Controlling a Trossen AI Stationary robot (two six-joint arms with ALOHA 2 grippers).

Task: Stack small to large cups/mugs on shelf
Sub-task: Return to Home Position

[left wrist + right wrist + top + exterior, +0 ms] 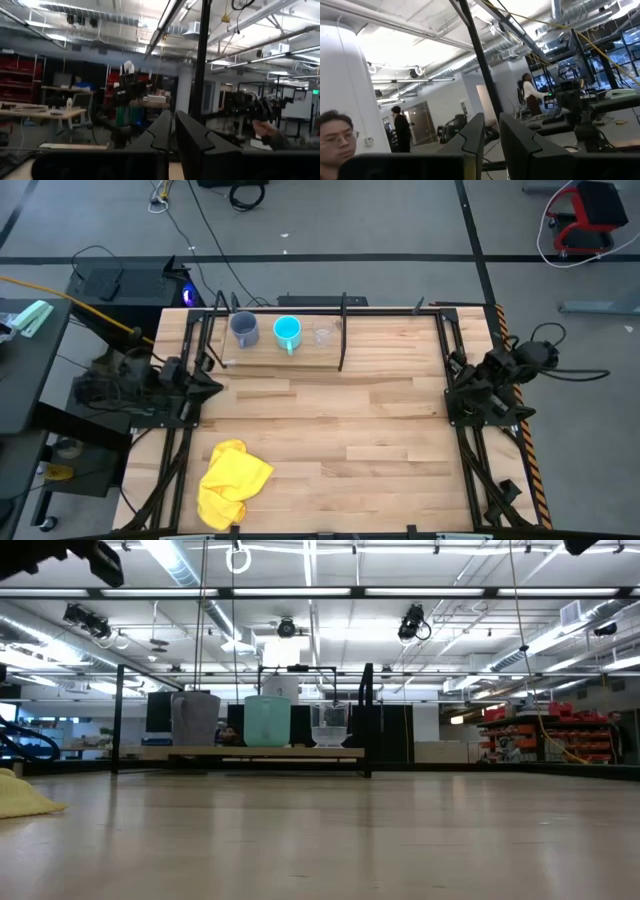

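Three vessels stand side by side, upright on their bases, on the narrow wooden shelf (270, 360) at the table's far edge: a grey-blue mug (244, 329) on the left, a cyan mug (287, 332) in the middle and a small clear cup (323, 336) on the right. The low view shows them in the same order: the grey-blue mug (195, 718), the cyan mug (267, 720) and the clear cup (329, 725). My left gripper (208, 376) moves in the air above the table's left side. My right gripper (458, 380) moves in the air above the right side. Both are shut, empty and far from the shelf.
A crumpled yellow cloth (232, 483) lies near the table's front left corner. Thin black posts (343, 330) rise at the shelf's ends. The black frame rails run along the table's left and right edges. People stand in the room beyond the table.
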